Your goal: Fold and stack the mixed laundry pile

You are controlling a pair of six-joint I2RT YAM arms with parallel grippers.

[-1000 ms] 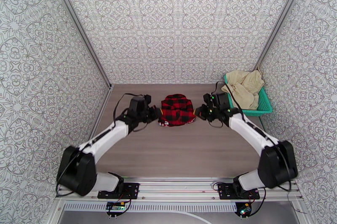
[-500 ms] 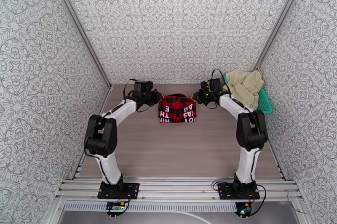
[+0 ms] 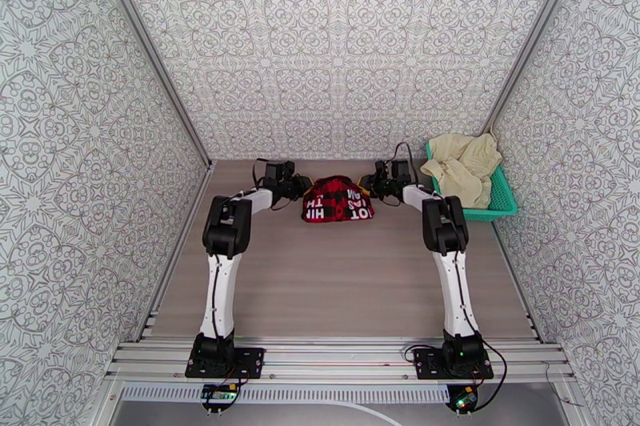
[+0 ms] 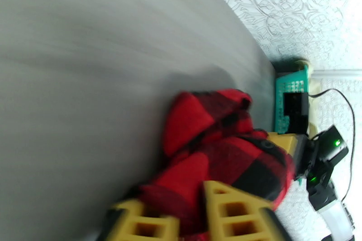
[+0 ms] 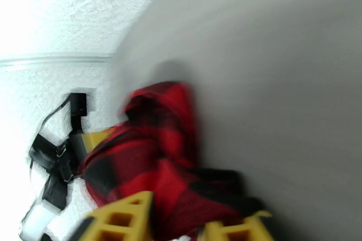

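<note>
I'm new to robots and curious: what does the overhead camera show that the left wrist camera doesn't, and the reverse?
Overhead: both whole arms down to their bases, and white letters on the shirt. Left wrist: its end effector's yellow fingers close up, shirt cloth between them. Both: the red-black shirt, the teal basket, the table.
</note>
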